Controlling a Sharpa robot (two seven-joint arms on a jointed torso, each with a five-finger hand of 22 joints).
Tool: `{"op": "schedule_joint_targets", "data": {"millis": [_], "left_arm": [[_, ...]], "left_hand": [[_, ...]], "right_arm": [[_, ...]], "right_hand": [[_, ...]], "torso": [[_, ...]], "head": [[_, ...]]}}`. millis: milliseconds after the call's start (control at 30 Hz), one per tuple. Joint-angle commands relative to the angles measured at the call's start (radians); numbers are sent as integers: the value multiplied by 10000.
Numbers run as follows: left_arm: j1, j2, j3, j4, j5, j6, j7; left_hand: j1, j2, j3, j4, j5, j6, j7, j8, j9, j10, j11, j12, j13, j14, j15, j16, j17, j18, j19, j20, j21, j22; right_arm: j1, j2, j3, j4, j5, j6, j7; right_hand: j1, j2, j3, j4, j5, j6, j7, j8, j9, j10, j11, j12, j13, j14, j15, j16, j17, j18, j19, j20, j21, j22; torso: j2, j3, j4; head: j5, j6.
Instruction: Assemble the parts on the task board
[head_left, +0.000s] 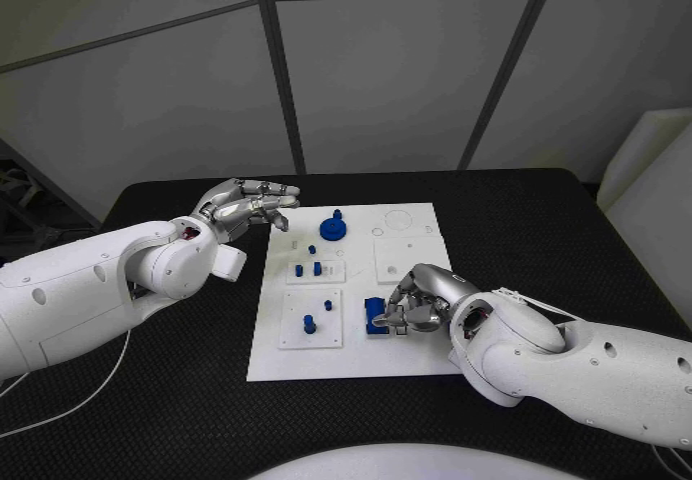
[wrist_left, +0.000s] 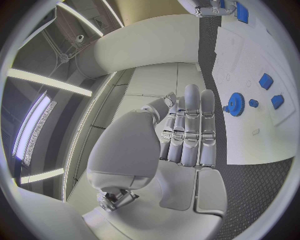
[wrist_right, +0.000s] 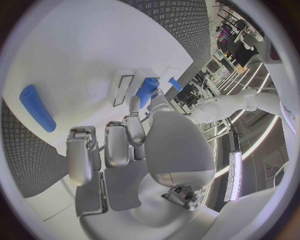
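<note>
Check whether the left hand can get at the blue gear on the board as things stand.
Probably yes: the left hand hovers open at the task board edge, with the blue gear just beside it and nothing between them.

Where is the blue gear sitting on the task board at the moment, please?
In the head view the blue gear sits near the far left corner of the task board, just beside the left hand, which hovers at that edge.

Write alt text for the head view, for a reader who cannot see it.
A white task board lies on a black table, with small blue parts on it, including a blue gear. The right hand is at a blue block near the board's middle; the left hand hovers empty at its far left corner.
</note>
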Motion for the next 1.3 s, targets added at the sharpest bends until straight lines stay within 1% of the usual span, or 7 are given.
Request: {"op": "schedule_joint_targets", "data": {"millis": [33,300,467,567,700,1000,1300], "left_arm": [[12,-3,8,18,36,112,14],[11,-55,7,32,36,101,10],[10,-70,6,24,36,94,17],[10,-63,6,23,36,91,23],[10,-46,6,38,36,89,33],[0,-33,5,68,36,104,46],[-21,-36,5,72,36,125,56]], "left_hand": [[-26,52,-17,-51,18,14,9,-35,7,-64,-19,-22,12,6,8,-44,16,38,66,9,-37,-9],[-26,52,-17,-51,18,14,9,-35,7,-64,-19,-22,12,6,8,-44,16,38,66,9,-37,-9],[-26,52,-17,-51,18,14,9,-35,7,-64,-19,-22,12,6,8,-44,16,38,66,9,-37,-9],[-26,52,-17,-51,18,14,9,-35,7,-64,-19,-22,12,6,8,-44,16,38,66,9,-37,-9],[-26,52,-17,-51,18,14,9,-35,7,-64,-19,-22,12,6,8,-44,16,38,66,9,-37,-9],[-30,51,-20,-59,17,15,7,-35,8,-65,-20,-22,13,3,8,-48,17,39,65,10,-43,-12],[-30,51,-20,-59,17,15,7,-35,8,-65,-20,-22,13,3,8,-48,17,39,65,10,-43,-12]], "right_arm": [[4,-73,-3,81,-114,-314,340],[10,-1037,78,623,1833,-755,1598],[14,-1838,284,901,2423,-636,1943],[18,-2372,354,956,2140,-365,1889],[17,-2819,388,881,1513,223,1623],[-4,-2904,396,623,259,1166,930],[-19,-2788,390,628,-964,1696,144]], "right_hand": [[-256,48,-182,177,27,86,6,-58,50,40,-38,18,3,350,-59,54,2,-74,1055,-44,31,2635],[-701,49,-467,888,66,-629,216,-592,-31,-72,123,-225,-113,354,48,81,92,-74,1055,27,31,2635],[-401,175,-405,808,115,-1085,378,-739,-287,-108,262,-289,-129,370,167,132,201,-74,1055,133,31,2635],[122,307,-308,565,822,-1183,427,-737,-536,-117,298,-320,-132,372,199,150,244,-74,1055,178,31,2635],[438,389,-299,405,1070,-1188,444,-735,-810,-138,312,-413,-181,373,218,162,276,-74,1055,202,31,2635],[418,448,-485,463,1302,-916,411,-682,-1133,-136,291,-474,-203,362,213,141,260,-74,1055,212,31,2635],[223,426,-683,661,1310,-637,339,-635,-1202,-122,241,-488,-198,358,176,127,258,-74,1055,189,31,2635]], "torso": [[0,1,-9],[-20,-7,-24],[-27,5,-59],[-45,1,-85],[-50,-10,-99],[-44,26,-126],[-47,-7,-76]], "head": [[19,-1],[-26,30],[-141,87],[-223,96],[-331,94],[-486,116],[-568,77]]}}
